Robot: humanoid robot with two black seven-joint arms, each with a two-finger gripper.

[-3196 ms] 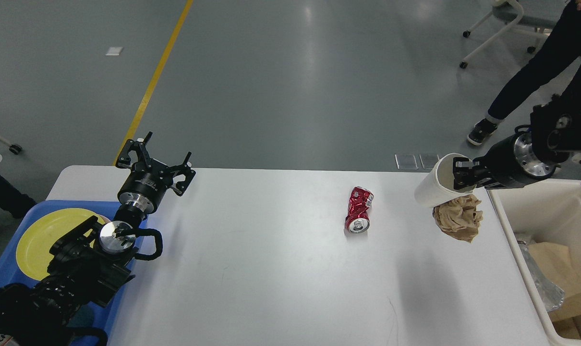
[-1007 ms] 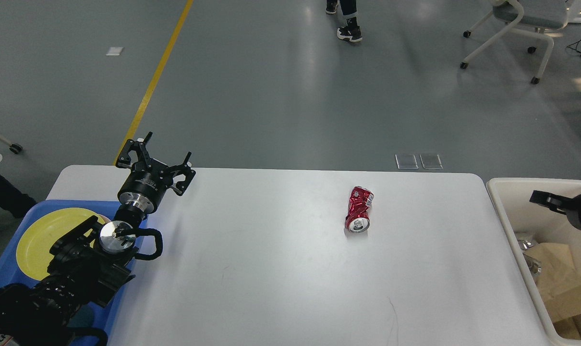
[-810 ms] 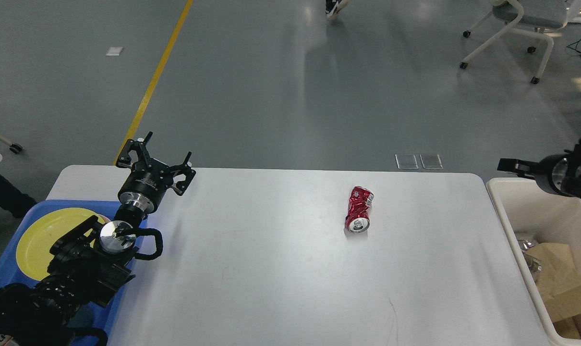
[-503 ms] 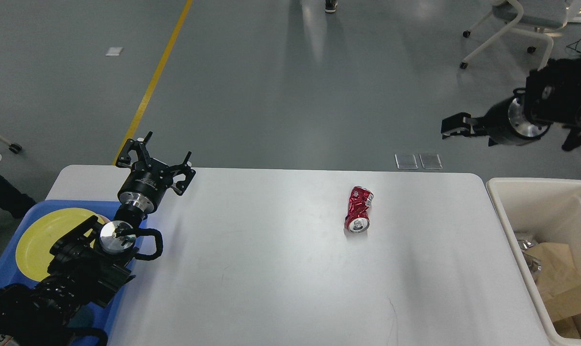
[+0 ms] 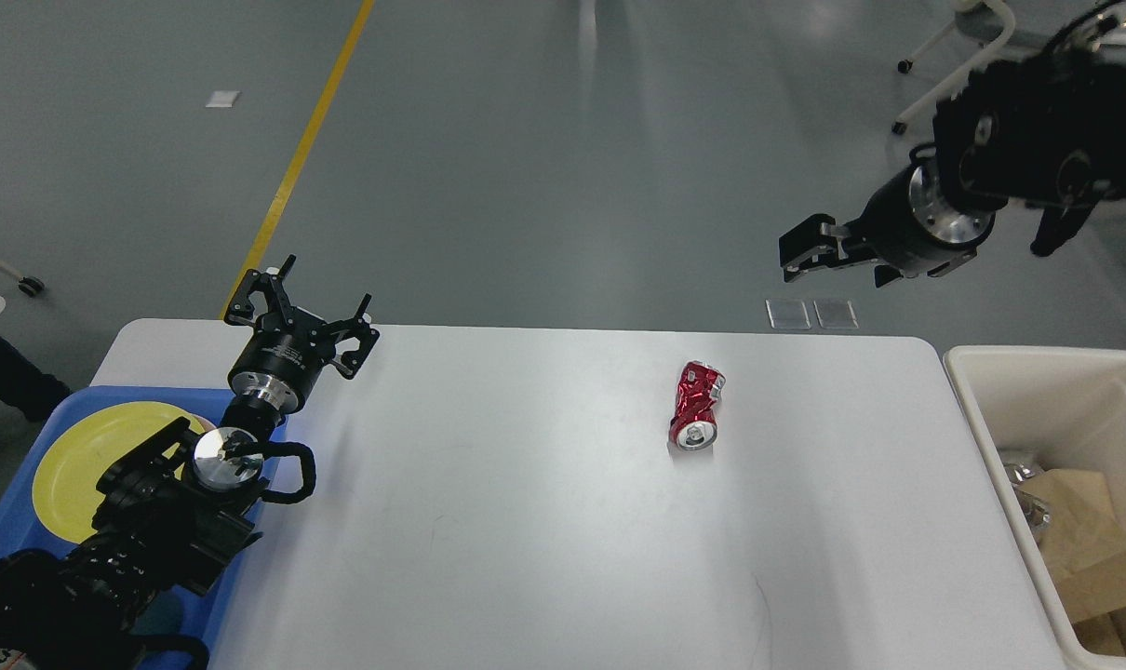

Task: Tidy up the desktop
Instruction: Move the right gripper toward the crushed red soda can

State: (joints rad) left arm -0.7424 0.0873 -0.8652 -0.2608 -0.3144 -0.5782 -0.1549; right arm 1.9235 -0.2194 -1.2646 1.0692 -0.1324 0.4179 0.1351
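Note:
The desktop (image 5: 526,521) is a wide white tabletop. A crushed red can (image 5: 695,406) lies on it, right of centre, silver top facing me. My left gripper (image 5: 298,302) stands open and empty over the far left corner of the desktop, far from the can. High above the far right edge hangs my right gripper (image 5: 805,251), pointing left, open with nothing in it, up and to the right of the can.
A blue tray (image 5: 9,549) with a yellow plate (image 5: 79,456) sits at the left edge, partly under my left arm. A cream-white bin (image 5: 977,409) stands off the right edge, holding brown paper (image 5: 1084,540) and other scraps. An office chair stands far right.
The white cup and crumpled brown paper are gone from the desktop's right side. My right gripper has moved up and left in my view. The left arm and can have not moved.

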